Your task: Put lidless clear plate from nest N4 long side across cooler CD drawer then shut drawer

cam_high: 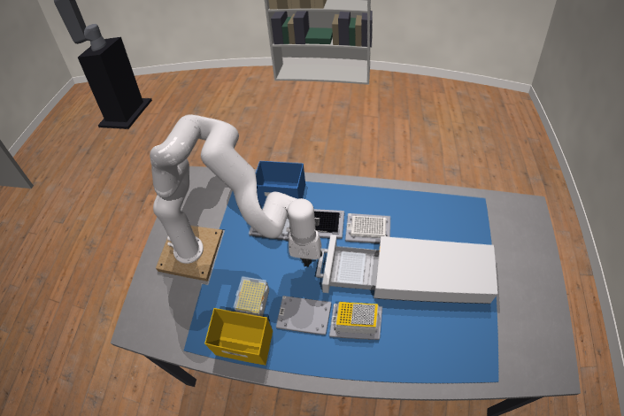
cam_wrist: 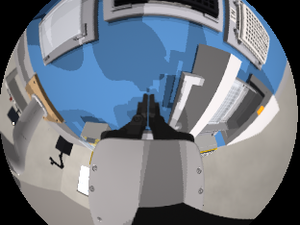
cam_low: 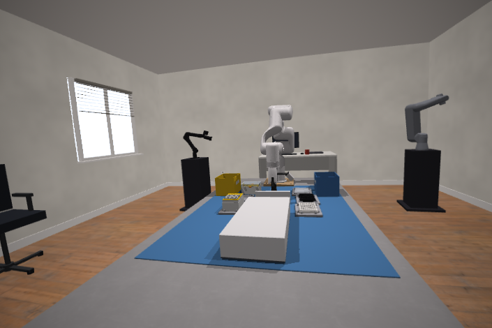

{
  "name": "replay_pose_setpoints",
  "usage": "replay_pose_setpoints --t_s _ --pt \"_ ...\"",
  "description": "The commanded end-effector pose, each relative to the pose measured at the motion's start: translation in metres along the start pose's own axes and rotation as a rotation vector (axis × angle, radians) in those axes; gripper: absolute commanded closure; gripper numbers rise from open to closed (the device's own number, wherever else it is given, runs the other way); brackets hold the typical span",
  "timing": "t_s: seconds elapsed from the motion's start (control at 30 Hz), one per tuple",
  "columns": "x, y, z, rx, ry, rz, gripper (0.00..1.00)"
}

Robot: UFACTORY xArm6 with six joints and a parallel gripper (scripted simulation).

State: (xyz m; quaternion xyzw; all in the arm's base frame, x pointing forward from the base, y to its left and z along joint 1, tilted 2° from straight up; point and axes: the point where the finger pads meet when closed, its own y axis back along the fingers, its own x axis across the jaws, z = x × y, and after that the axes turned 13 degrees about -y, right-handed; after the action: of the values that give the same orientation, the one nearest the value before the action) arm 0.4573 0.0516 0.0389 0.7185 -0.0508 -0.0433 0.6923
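The white cooler CD [cam_high: 435,268] has its drawer pulled out toward the arm's base. The clear plate [cam_high: 349,267] lies flat inside the drawer, right way up, with its long side across it. The drawer's white front panel and bar handle [cam_high: 322,262] face the arm. My gripper [cam_high: 305,262] is shut and empty. It points down just on the base side of the handle, low over the blue mat. In the wrist view the shut fingertips [cam_wrist: 149,99] sit left of the drawer front [cam_wrist: 204,87]. An amber lamp [cam_wrist: 260,111] shows on the cooler.
A blue bin [cam_high: 279,179] stands at the back and a yellow bin [cam_high: 237,334] at the front. There is a black plate [cam_high: 327,221], a speckled plate [cam_high: 367,226], a yellow tip box [cam_high: 355,316], an empty nest [cam_high: 304,313] and a lidded plate [cam_high: 250,295].
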Motion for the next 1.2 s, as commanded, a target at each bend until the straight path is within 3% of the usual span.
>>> replay_pose_setpoints --t_s 0.0,0.4,1.17 --pt "0.002 0.002 0.0 0.001 0.0 0.004 1.0" --pt "0.003 0.001 -0.001 0.001 0.0 0.004 1.0" --pt "0.034 0.002 -0.008 0.001 0.0 0.004 1.0"
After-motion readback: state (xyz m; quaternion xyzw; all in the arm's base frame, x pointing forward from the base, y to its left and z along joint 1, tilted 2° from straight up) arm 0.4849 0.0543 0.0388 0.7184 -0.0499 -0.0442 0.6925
